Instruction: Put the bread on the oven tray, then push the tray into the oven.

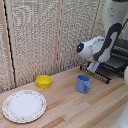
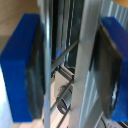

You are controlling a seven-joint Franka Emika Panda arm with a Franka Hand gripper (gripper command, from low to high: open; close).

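**A:** While the arm reached toward the far right corner of the wooden worktop (image 1: pixel 75 107), which step did it look to be on?

**B:** The sliding step, I'd judge. In the exterior view the clamp (image 1: pixel 94 66) was down at the front edge of the oven pan (image 1: pixel 102 73), the dark wire tray sticking out of the oven (image 1: pixel 119 57) at that view's right edge. The wrist view showed its two blue fingers (image 2: pixel 20 70) standing apart with the pan's metal bars and a pale strip of frame between them. Whether the pads actually pressed on the metal, I couldn't tell.

**A:** And the bread?

**B:** I couldn't find it in either view. The clamp and arm hid part of the pan, so it may have been lying there, but that's only a guess.

**A:** What would the next move call for?

**B:** A firm hold on the pan's front rail, then a level, straight push so the tray follows its brackets without tipping.

**A:** The rest of the surface?

**B:** A blue cup (image 1: pixel 83 83) stood near the middle, just in front of the pan. A yellow bowl (image 1: pixel 44 81) sat nearer the back edge, and a patterned white plate (image 1: pixel 24 106) lay at the front left corner. Pale woven blinds (image 1: pixel 35 35) closed off the back.
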